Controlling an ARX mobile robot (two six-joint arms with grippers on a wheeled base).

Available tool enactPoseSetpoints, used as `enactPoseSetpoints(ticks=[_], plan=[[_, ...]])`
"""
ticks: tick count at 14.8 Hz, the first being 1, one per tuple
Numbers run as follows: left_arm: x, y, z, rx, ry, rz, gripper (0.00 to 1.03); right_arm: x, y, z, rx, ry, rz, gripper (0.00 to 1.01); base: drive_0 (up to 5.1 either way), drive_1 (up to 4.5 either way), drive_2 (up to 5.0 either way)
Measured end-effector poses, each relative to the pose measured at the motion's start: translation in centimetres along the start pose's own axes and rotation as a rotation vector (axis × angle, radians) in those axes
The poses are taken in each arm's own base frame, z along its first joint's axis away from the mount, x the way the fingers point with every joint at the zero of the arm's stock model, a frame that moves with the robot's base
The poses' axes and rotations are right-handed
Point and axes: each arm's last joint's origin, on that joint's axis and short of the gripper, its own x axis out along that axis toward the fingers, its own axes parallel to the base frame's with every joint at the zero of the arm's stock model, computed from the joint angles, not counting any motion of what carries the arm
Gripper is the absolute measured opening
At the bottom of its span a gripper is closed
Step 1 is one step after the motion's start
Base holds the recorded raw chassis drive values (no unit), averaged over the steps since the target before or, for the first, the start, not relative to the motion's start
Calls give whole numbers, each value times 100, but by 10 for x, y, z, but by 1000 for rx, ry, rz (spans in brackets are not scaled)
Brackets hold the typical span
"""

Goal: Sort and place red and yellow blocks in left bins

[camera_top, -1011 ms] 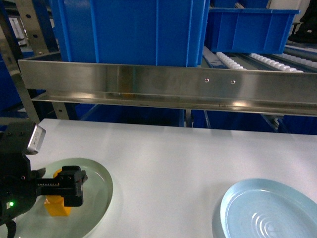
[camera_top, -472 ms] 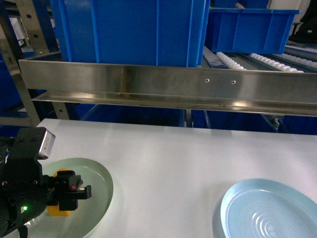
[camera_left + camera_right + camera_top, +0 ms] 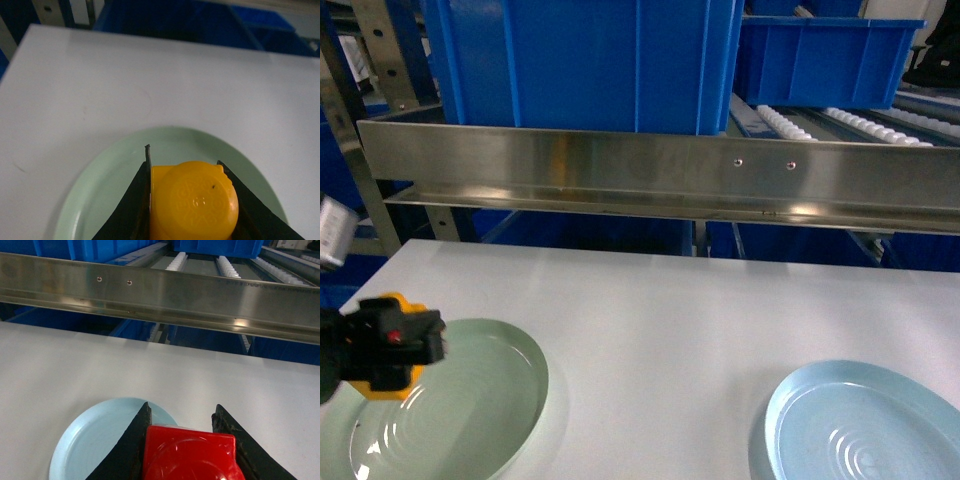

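Your yellow block [image 3: 192, 202] is clamped between the fingers of the left gripper [image 3: 186, 200], stud end toward the wrist camera, and it hangs above the near part of the green glass plate [image 3: 100, 185], clear of the glass. In the head view the same block [image 3: 382, 345] shows as an orange sliver around the black gripper [image 3: 395, 345] at the far left, over the plate's left rim [image 3: 535, 370]. The red block [image 3: 190, 452] is likewise pinched in the right gripper [image 3: 182, 445], held above the pale blue plate [image 3: 85, 440]; the head view does not show that arm.

The relation your next move turns on: the large blue bin [image 3: 580, 65] stands beyond and above the steel rail [image 3: 660, 170], up and forward-right of the left gripper. So the block has to rise over the rail before it goes forward. The left arm is the nearer one. How the block's long axis lies cannot be told, since only its stud end shows.

Compared with a second ago, the yellow block no longer sits on the green plate. The left gripper has lifted it and drawn back toward the left edge.
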Motion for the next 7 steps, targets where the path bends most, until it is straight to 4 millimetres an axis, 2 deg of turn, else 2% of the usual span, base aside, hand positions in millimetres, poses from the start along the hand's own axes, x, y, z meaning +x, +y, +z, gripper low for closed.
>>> enactPoseSetpoints(ticks=[4, 5, 7], plan=[[-65, 4, 53, -5, -134, -101, 27, 0, 0, 0, 0, 0, 0, 29, 0, 0, 0], [-89, 2, 68, 10, -190, -135, 27, 0, 0, 0, 0, 0, 0, 29, 0, 0, 0], [-114, -1, 80, 47, -266, -135, 27, 0, 0, 0, 0, 0, 0, 29, 0, 0, 0]])
